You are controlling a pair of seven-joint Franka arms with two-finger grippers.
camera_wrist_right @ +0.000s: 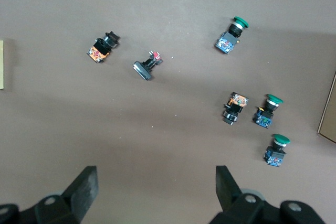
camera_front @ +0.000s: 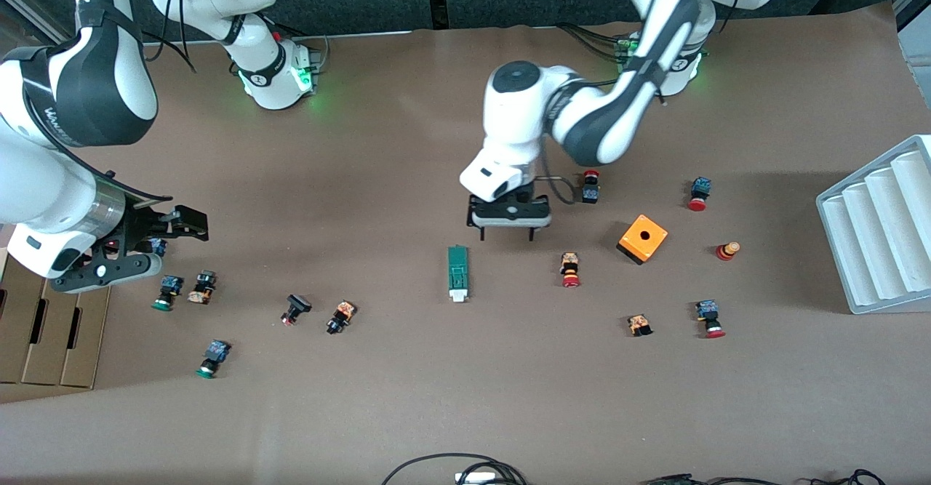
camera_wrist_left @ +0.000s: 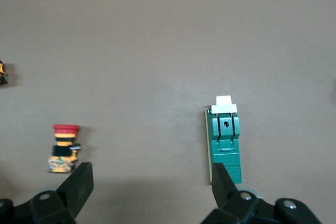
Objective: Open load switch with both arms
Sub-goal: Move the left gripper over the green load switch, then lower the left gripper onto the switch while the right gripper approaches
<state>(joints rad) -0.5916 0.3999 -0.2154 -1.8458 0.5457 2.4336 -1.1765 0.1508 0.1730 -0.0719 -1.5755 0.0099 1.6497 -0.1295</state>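
Note:
The load switch [camera_front: 457, 273] lies flat near the middle of the table, a narrow dark green block whose white end points toward the front camera. In the left wrist view the load switch [camera_wrist_left: 226, 142] shows beside one fingertip [camera_wrist_left: 221, 178]. My left gripper [camera_front: 506, 237] [camera_wrist_left: 152, 182] hangs open over bare table between the switch and a red-capped button [camera_front: 570, 269], holding nothing. My right gripper [camera_front: 156, 249] [camera_wrist_right: 156, 184] is open and empty over the right arm's end of the table, above a cluster of push buttons.
An orange cube with a hole [camera_front: 642, 238] sits toward the left arm's end. A grey ribbed tray [camera_front: 876, 230] stands at that table edge. Push buttons are scattered at both ends, such as a green-capped one [camera_front: 209, 358]. A cardboard box [camera_front: 44, 325] lies under the right arm.

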